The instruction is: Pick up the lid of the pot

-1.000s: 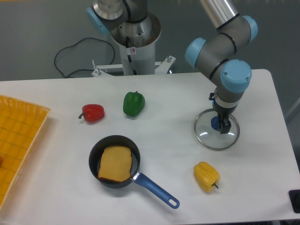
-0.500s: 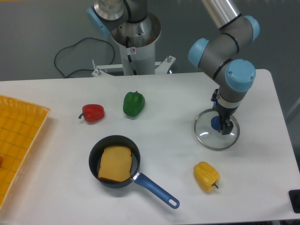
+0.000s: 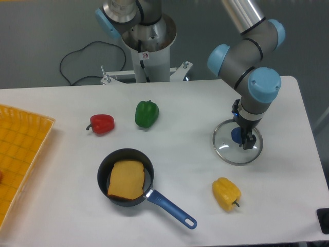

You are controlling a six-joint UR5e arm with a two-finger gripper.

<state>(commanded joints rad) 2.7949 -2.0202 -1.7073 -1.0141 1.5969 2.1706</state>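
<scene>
Motion had nearly died out in my dark two-finger hand over the blue knob, so I judged the grasp imminent | since a second earlier, hand shifted slightly; round clear-glass pot lid lay unmoved on the white surface | fingers apart or together: couldn't tell.

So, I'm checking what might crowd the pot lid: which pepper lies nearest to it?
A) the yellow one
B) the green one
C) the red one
A: the yellow pepper lies just below the pot lid in the picture, while the other peppers lie farther off to the left.
</scene>
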